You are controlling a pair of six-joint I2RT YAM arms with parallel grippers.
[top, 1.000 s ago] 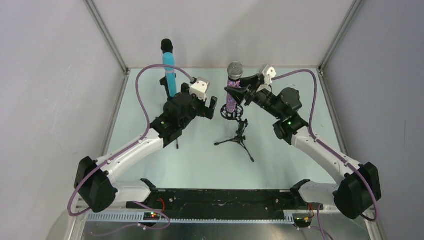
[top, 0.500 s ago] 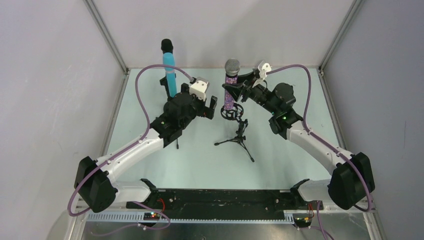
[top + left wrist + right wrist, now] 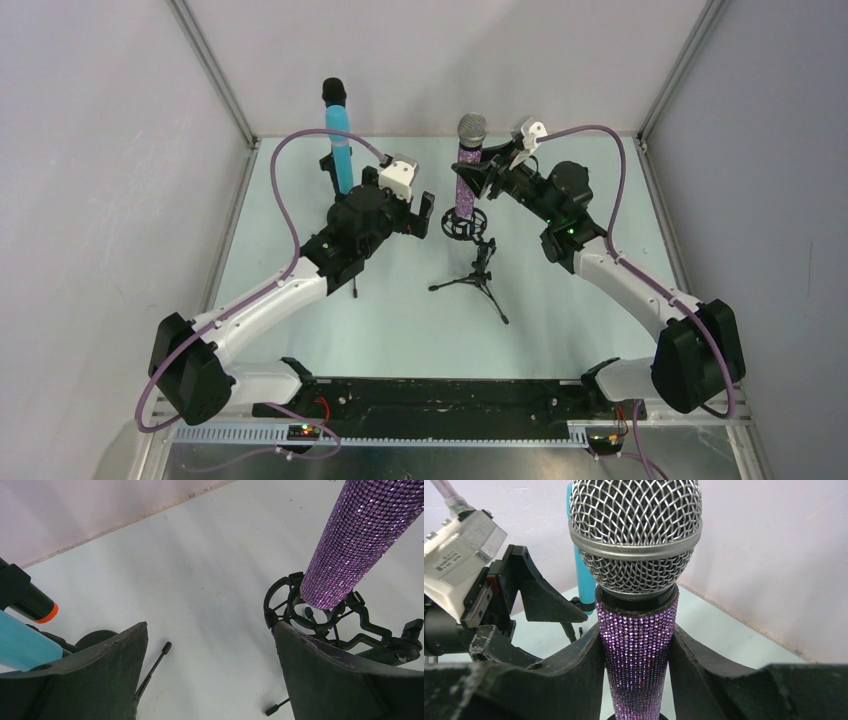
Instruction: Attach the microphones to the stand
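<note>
purple microphone: glittery body, silver mesh head on top, almost upright. My right gripper clamps it just under the head, and its lower end is at the mouth of the ring mount.
stand: black tripod, mid-table, ring mount on top.
cyan microphone: plain, black head up, upright at back left.
black stand part: its orange-red end shows, just beside the cyan body.

My right arm has moved slightly toward the back of the bench. Its right claw, clamped on the glittery purple microphone, has moved slightly up the overhead view. The microphone now stands a touch more upright than a second ago.
</note>
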